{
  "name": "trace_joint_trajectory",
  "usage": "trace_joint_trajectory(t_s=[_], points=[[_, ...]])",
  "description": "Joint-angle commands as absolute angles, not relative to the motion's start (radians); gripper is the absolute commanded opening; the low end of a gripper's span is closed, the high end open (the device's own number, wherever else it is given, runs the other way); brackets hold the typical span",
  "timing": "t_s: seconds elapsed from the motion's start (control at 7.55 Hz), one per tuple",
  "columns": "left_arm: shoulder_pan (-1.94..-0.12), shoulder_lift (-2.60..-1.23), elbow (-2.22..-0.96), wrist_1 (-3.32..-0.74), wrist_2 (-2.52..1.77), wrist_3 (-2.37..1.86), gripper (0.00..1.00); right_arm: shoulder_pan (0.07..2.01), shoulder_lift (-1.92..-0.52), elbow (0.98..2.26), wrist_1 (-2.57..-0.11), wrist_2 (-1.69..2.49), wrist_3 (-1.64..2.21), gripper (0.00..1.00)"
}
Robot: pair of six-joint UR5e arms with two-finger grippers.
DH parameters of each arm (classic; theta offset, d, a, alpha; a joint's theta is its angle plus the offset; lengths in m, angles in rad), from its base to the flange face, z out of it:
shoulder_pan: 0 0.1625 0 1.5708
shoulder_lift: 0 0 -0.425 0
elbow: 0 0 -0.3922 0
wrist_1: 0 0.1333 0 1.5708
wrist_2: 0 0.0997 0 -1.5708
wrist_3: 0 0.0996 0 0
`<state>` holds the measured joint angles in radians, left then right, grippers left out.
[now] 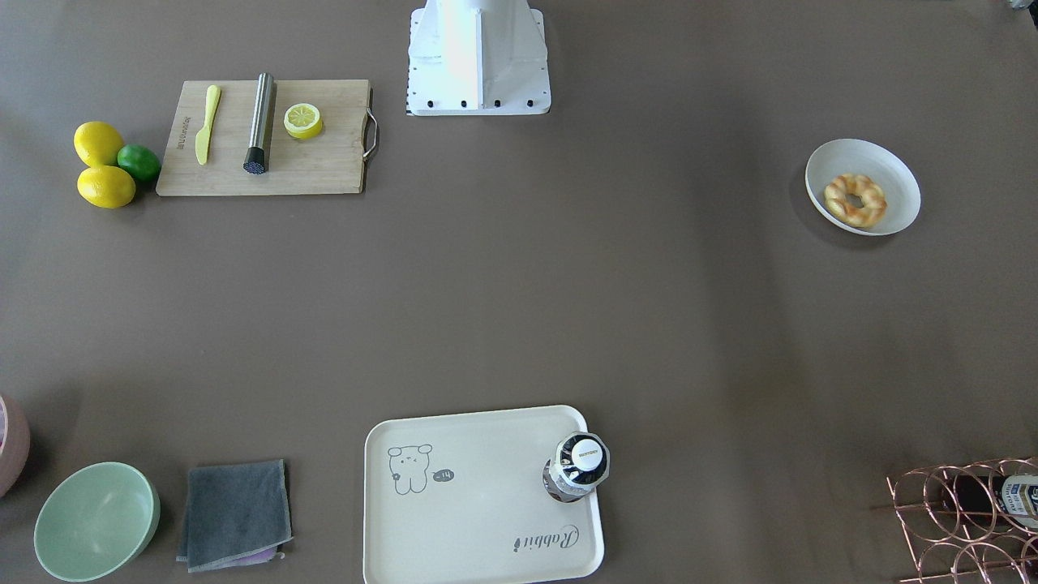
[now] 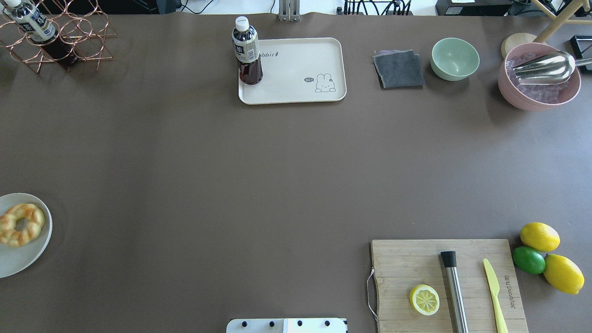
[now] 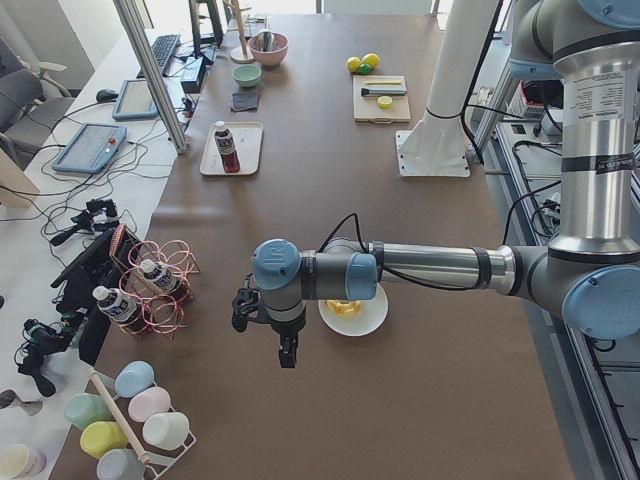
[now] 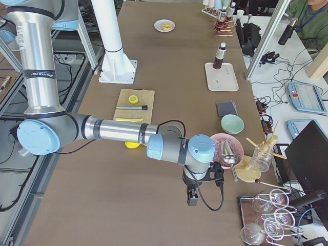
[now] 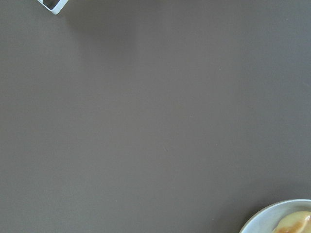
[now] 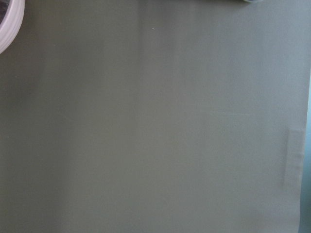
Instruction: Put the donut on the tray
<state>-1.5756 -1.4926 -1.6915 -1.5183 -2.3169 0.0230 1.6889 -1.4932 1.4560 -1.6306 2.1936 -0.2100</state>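
The donut (image 1: 855,199) lies in a round white shallow bowl (image 1: 896,174) at the table's left end; it also shows in the overhead view (image 2: 21,225) and at the corner of the left wrist view (image 5: 297,224). The cream rabbit tray (image 2: 296,69) sits at the far middle edge, with a dark tea bottle (image 2: 247,51) standing on its corner. My left gripper (image 3: 286,360) hangs above the table just beyond the bowl, seen only from the side; I cannot tell if it is open. My right gripper (image 4: 190,201) hovers near the pink bowl, likewise unclear.
A wooden cutting board (image 2: 416,259) holds a lemon half-slice (image 2: 424,299), a steel muddler and a yellow knife. Lemons and a lime (image 2: 528,259) lie beside it. A grey cloth (image 2: 398,69), a green bowl (image 2: 455,58), a pink bowl (image 2: 539,92) and a copper rack (image 2: 55,37) line the far edge.
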Motion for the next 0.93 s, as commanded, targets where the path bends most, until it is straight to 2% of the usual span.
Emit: trace_joint_trajectory(t_s=[0.0, 0.79], points=[[-1.577, -1.5, -1.723, -1.517, -2.322, 0.017, 0.98, 1.689, -1.494, 1.454, -1.631, 2.195, -0.218, 1.0], [-1.572, -1.542, -1.729, -1.597, -2.326, 0.023, 0.98, 1.69, -1.49, 1.466, -1.628, 2.427, -0.219, 1.0]])
